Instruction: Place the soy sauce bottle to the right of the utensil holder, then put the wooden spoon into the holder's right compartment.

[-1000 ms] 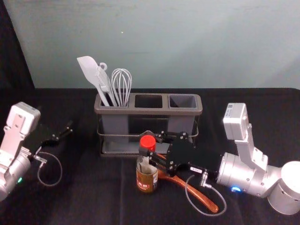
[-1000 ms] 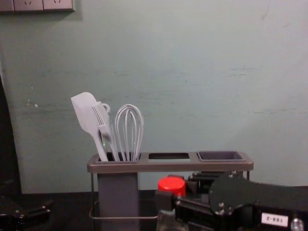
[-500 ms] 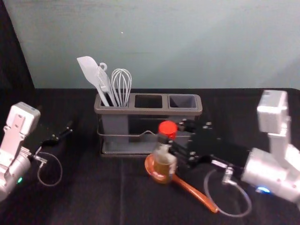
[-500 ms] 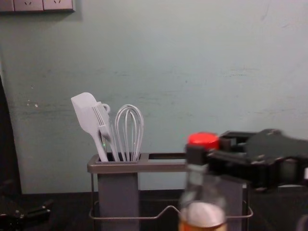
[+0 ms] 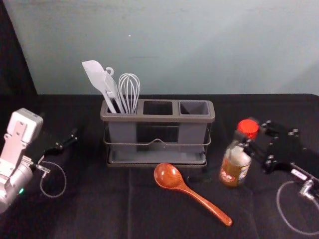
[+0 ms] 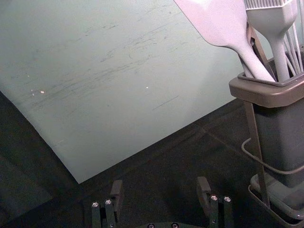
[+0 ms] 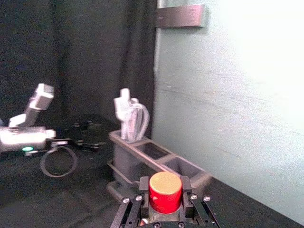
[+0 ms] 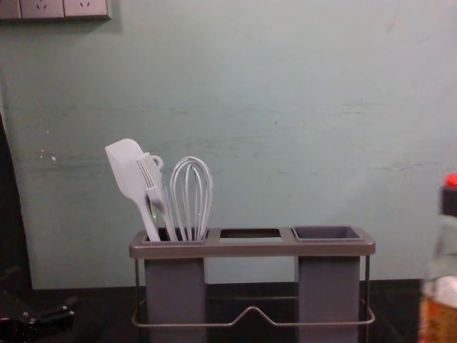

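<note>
Clamped with the right gripper [image 5: 245, 136] on the neck of the soy sauce bottle [image 5: 235, 168], just under the red cap [image 5: 248, 127], with black fingers [image 7: 144, 186] closed in on both sides. Held with the cap end up and the base below the claw; in the head view, long axis slanting from cap at upper right to base at lower left, in the chest view closer to upright. Lifted clear of the black cloth [image 5: 99, 209] at the base. Placed, bottle and claw alike, to the right of the utensil holder [image 5: 159, 119] and nearer the robot.

To the left of that claw and nearer the robot, lying flat, see the wooden spoon [image 5: 168, 175], well apart from the fingertips. Turned bowl up, with long axis running diagonally: bowl at the far left end, towards the holder, and handle pointing right and back towards the robot.

Left of the claw and farther off, note the right compartment [image 5: 194, 107], opening upwards. Farther left, in the left compartment, see the spatula [image 5: 93, 71], pastry brush [image 8: 151, 171] and whisk [image 5: 129, 92], all standing heads up.

Parked at far left, beyond the holder from the working claw: the left gripper [image 5: 73, 136], with fingers apart.
</note>
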Controlling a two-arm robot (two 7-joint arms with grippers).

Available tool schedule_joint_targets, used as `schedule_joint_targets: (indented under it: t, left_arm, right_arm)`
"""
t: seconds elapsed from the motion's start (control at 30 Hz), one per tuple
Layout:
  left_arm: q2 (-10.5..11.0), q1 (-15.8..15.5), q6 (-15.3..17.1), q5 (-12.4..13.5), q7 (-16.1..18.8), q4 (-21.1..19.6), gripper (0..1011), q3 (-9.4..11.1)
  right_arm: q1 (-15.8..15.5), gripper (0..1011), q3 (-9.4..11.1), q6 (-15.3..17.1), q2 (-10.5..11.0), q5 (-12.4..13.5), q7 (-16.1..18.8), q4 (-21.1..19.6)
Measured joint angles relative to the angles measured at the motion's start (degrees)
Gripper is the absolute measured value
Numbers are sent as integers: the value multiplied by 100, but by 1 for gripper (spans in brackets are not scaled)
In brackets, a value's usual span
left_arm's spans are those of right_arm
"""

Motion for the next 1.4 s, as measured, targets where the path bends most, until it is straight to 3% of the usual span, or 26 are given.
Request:
schedule_joint_targets:
  t: [0.17, 0.33, 0.5, 0.7, 0.93, 1.4]
  left_arm:
    - [0, 0, 0, 0, 0, 0, 1011, 0]
    - [0, 0, 0, 0, 0, 0, 1011, 0]
    - [0, 0, 0, 0, 0, 0, 1011, 0]
    - [0, 0, 0, 0, 0, 0, 1012, 0]
    - [0, 0, 0, 0, 0, 0, 1011, 0]
    - [0, 0, 0, 0, 0, 0, 1012, 0]
  right_arm:
    - [-194, 388, 336, -68, -48, 10, -155, 135]
    - [-98, 390, 419, -63, -155, -2, -189, 418]
    - [229, 390, 311, 14, -304, -81, -181, 784]
    - [906, 390, 34, 160, -591, -287, -108, 1356]
    - [1459, 390, -230, 247, -880, -503, 30, 1698]
    - [2004, 390, -441, 367, -1316, -678, 88, 2311]
